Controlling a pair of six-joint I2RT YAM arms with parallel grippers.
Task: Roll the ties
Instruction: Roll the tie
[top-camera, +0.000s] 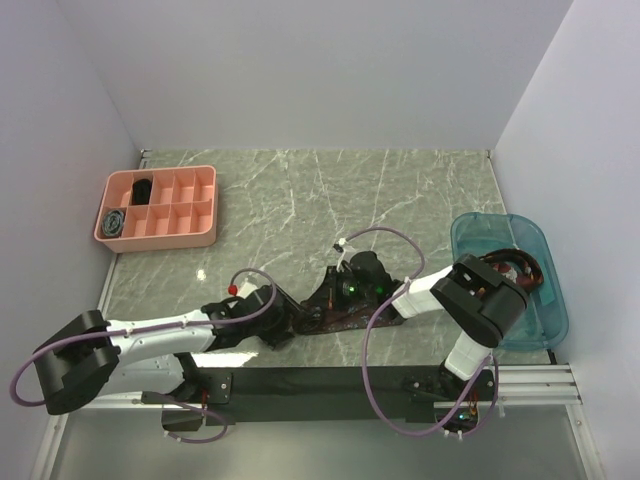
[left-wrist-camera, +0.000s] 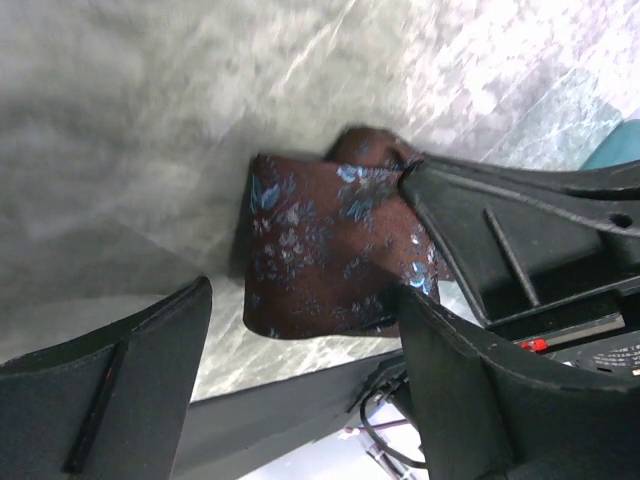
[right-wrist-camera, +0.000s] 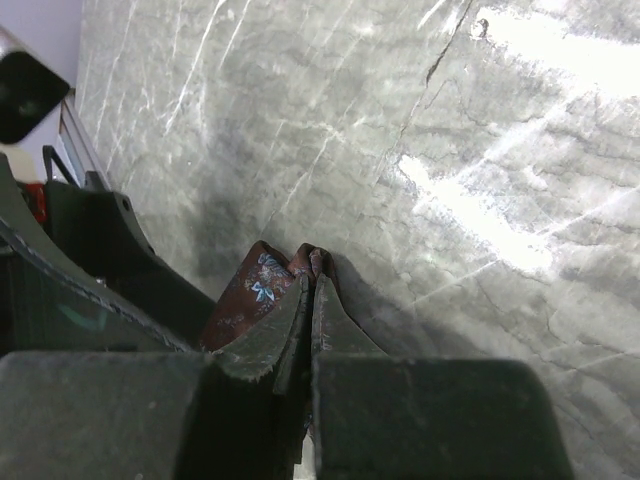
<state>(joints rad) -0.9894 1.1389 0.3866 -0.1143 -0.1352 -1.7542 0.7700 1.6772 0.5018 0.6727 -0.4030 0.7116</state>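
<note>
Tie (left-wrist-camera: 330, 250) of maroon cloth with small blue flowers lies folded on the marble table (top-camera: 300, 190), directly between the fingers of my left gripper (left-wrist-camera: 305, 295), which stands wide and holds nothing. My right gripper (right-wrist-camera: 310, 275) is closed tight on the folded edge, on the far side of the tie from the left one. I judge the rolling is only at its start. To do it well, the right should hold its pinch firmly and turn, while the left guides the loose cloth flat. Both grippers are very near and could collide. Far left of them stands a pink divided tray (top-camera: 160, 241) with two coiled ties (top-camera: 143, 188); on the right, a blue bin (top-camera: 480, 230).
</note>
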